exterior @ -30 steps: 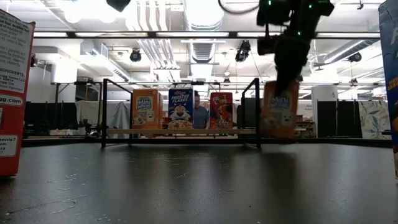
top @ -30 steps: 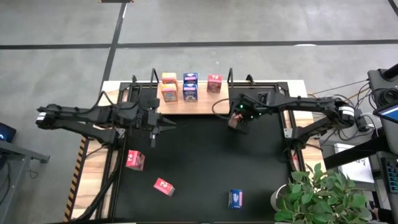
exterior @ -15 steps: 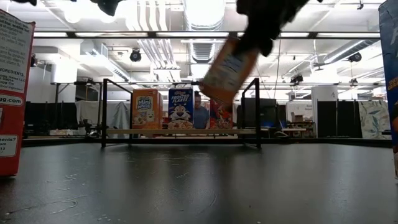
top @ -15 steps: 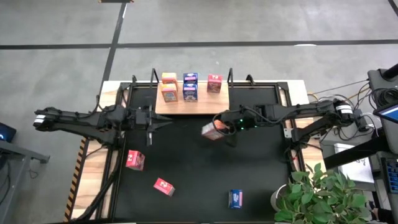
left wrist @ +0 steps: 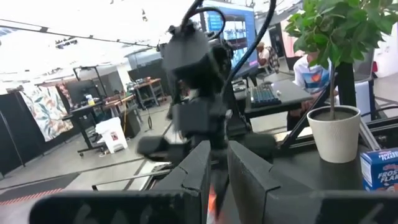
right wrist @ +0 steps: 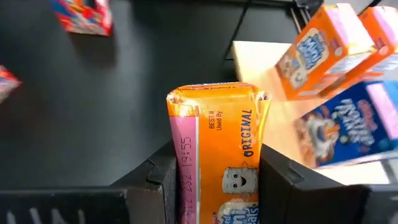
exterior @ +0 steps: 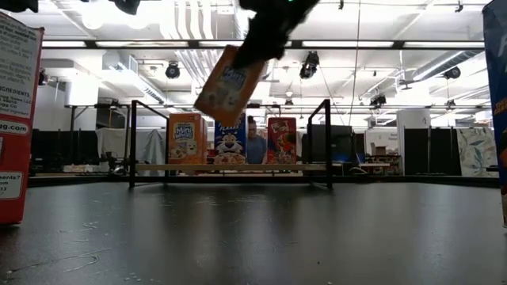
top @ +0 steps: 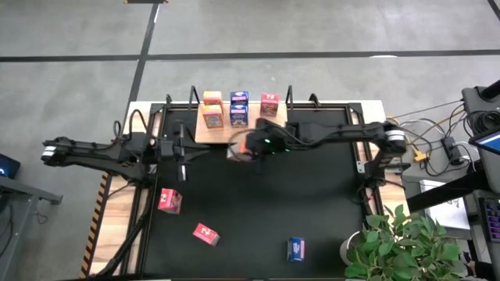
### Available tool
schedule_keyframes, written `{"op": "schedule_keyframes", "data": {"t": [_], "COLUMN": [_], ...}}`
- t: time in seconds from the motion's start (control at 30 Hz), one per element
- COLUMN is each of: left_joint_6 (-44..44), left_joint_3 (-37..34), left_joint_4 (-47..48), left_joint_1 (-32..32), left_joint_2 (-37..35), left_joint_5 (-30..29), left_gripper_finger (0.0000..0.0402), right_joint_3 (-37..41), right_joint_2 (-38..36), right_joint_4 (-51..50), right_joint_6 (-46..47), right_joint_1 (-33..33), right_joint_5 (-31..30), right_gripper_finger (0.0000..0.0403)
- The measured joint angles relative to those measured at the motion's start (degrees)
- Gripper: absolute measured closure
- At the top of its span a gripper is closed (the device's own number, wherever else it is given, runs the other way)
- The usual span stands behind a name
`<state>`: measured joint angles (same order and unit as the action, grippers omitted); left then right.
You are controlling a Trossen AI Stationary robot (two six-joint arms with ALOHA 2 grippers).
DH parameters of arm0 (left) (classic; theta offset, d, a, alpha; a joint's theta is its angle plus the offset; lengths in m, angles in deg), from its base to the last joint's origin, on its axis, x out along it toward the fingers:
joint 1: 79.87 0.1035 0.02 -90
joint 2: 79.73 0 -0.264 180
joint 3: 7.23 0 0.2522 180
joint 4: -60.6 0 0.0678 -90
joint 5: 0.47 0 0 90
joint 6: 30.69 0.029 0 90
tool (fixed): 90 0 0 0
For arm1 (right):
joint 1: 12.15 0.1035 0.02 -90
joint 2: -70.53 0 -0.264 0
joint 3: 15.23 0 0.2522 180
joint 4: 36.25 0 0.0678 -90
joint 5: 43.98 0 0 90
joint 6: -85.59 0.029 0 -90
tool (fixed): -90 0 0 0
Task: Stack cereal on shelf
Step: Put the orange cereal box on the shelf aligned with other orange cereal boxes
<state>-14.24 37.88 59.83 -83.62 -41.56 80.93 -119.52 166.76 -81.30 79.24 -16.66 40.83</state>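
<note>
While our right gripper (top: 248, 145) clenched the orange box (top: 237, 146), tilted above the counter (top: 312, 203), the shelf (top: 273, 129) lay just beyond; left gripper (top: 181, 150), farther off, looked near-closed w/ nothing held.

This is a robotics lab in an open industrial hall; exposed ducts (exterior: 198, 55) and strip lights (exterior: 257, 12) run overhead; workbenches (left wrist: 149, 93) with monitors (left wrist: 231, 28) stand beyond the desk (top: 258, 211); a seated person (left wrist: 311, 68) works nearby; a potted plant (top: 402, 246) sits beside cabling.
</note>
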Motion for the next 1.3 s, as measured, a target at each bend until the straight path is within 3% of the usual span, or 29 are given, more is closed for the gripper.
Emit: {"op": "schedule_keyframes", "data": {"t": [0.37, 0.6, 1.0, 1.3], "left_joint_6": [-0.4, -0.3, -0.4, -0.4], "left_joint_3": [-0.1, -0.1, 0.0, -0.1], "left_joint_4": [2.8, 3.1, 3.1, 3.1], "left_joint_1": [0.0, 0.0, 0.0, 0.0], "left_joint_2": [-1.7, -1.7, -1.6, -1.6], "left_joint_5": [0.0, 0.0, 0.0, 0.0], "left_gripper_finger": [0.0363, 0.0363, 0.0363, 0.0363], "right_joint_3": [-26.1, -36.6, -39.5, -39.5], "right_joint_2": [19.1, 27.2, 29.1, 29.1], "right_joint_4": [-15.9, -23.9, -25.5, -25.4], "right_joint_6": [-11.8, -13.2, -11.7, -11.7], "right_joint_1": [-7.2, -9.6, -10.9, -10.9], "right_joint_5": [0.1, 0.3, 0.2, 0.2], "right_gripper_finger": [0.0266, 0.0266, 0.0218, 0.0213]}}
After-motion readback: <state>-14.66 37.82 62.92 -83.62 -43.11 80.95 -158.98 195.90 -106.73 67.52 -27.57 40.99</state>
